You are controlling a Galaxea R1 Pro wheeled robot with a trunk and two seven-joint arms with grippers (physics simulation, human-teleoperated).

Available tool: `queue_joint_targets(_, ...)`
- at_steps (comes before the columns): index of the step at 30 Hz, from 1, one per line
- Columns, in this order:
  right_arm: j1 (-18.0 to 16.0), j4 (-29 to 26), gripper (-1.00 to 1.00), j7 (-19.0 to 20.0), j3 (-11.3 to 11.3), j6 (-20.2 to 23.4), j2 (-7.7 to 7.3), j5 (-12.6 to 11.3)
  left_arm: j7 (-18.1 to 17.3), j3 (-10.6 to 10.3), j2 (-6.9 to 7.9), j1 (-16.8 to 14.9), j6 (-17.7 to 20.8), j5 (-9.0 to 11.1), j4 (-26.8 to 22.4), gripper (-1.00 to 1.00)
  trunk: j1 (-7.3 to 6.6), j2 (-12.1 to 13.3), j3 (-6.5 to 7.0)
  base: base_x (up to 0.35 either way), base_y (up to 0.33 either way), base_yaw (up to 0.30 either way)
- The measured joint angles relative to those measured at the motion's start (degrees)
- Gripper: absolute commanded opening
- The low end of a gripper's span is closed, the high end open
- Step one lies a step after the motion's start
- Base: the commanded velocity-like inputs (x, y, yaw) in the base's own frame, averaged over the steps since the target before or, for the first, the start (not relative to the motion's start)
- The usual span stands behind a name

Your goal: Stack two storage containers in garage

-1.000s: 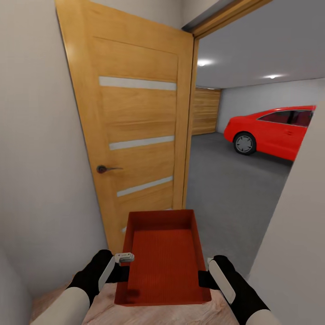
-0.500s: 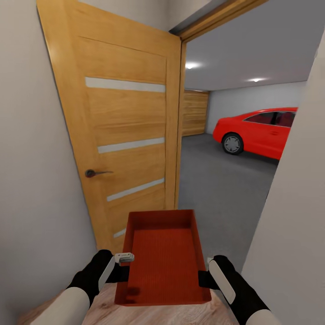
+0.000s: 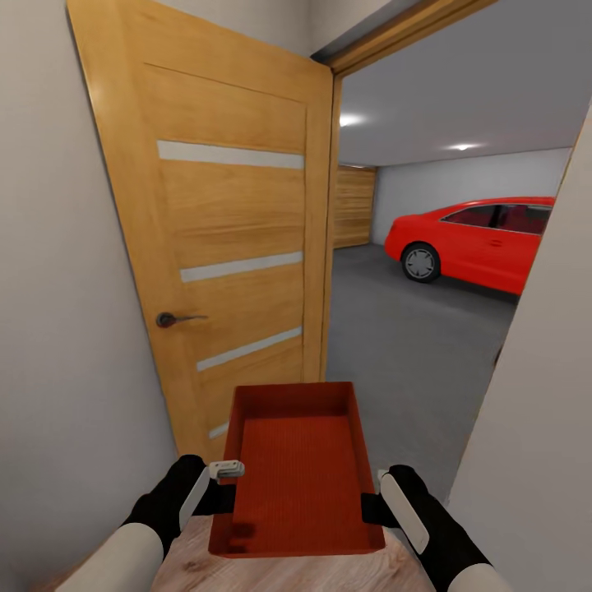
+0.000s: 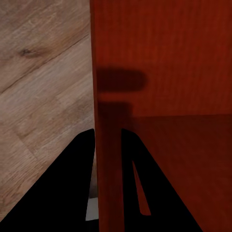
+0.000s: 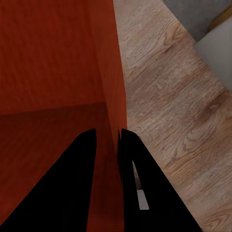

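An orange-red storage container (image 3: 298,473) with a ribbed bottom hangs level in front of me, carried between both arms. My left gripper (image 3: 222,492) is shut on its left wall (image 4: 108,145), one black finger on each side. On the right wall (image 5: 113,111) my right gripper (image 3: 370,506) is shut the same way. Ahead through the open doorway lies the garage with its dark grey floor (image 3: 403,329). Below the container is light wood plank flooring (image 5: 179,130).
An open wooden door (image 3: 230,247) with a dark handle (image 3: 168,319) stands close on the left. A pale wall (image 3: 534,427) edges the doorway on the right. Inside the garage a red car (image 3: 477,238) is parked at the far right, with a plank door (image 3: 353,205) behind.
The view has swung and moved forward, so the door and car sit differently in the picture. The container and both grippers keep the same hold.
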Motion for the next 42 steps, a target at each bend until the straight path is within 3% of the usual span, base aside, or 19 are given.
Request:
queue_joint_targets(13, 0.00, 0.01, -1.00, -0.01, 0.01, 0.01, 0.01, 0.02, -0.03, -0.01, 0.01, 0.01, -0.02, -0.01, 0.00, -1.00, 0.01, 0.00, 0.00, 0.061, 0.074, 0.000)
queue_joint_targets(24, 0.00, -0.01, -1.00, 0.04, 0.00, 0.04, 0.01, 0.09, -0.03, 0.01, 0.01, 0.02, -0.02, 0.01, 0.00, -1.00, -0.01, -0.01, 0.00, 0.275, 0.061, 0.000)
queue_joint_targets(32, 0.00, 0.01, -1.00, 0.07, 0.00, 0.03, 0.01, 0.10, -0.03, 0.01, 0.01, 0.02, -0.03, 0.01, 0.00, -1.00, 0.01, 0.00, 0.00, 0.064, 0.003, -0.006)
queue_joint_targets(42, 0.01, -0.02, -1.00, 0.07, -0.02, 0.01, 0.00, 0.10, -0.03, -0.02, 0.00, -0.02, -0.05, -0.01, 0.02, -1.00, 0.01, 0.00, 0.36, 0.002, 0.000, -0.201)
